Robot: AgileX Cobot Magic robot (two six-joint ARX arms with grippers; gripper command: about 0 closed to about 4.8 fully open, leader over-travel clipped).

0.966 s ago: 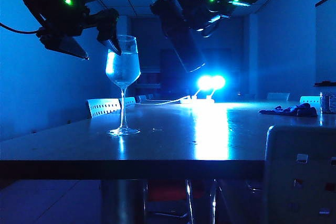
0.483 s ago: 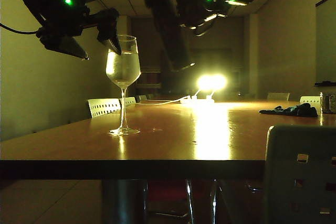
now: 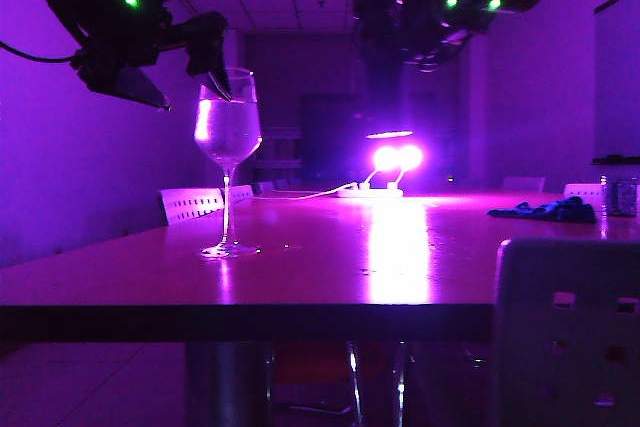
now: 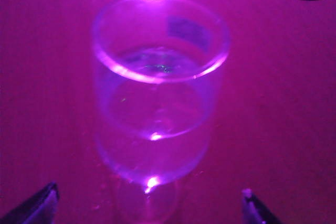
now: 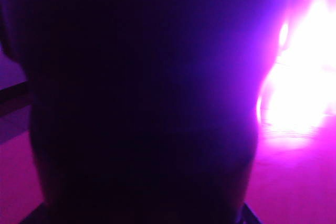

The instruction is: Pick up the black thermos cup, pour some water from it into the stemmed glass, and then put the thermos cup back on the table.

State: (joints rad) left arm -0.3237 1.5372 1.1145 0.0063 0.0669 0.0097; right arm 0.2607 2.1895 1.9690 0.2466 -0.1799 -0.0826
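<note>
My right gripper (image 3: 385,57) pinches the black thermos cup (image 3: 385,87) upright above the table (image 3: 330,257), while my left gripper (image 3: 190,72) hangs spread beside the water-filled stemmed glass (image 3: 228,132).

In the right wrist view the black thermos cup (image 5: 142,103) fills almost the whole picture as 1 dark blurred mass, cut off at the edges, hiding the right gripper (image 5: 142,216) whose jaws cannot be read, and the table (image 5: 294,182) behind it shows only partly.
</note>
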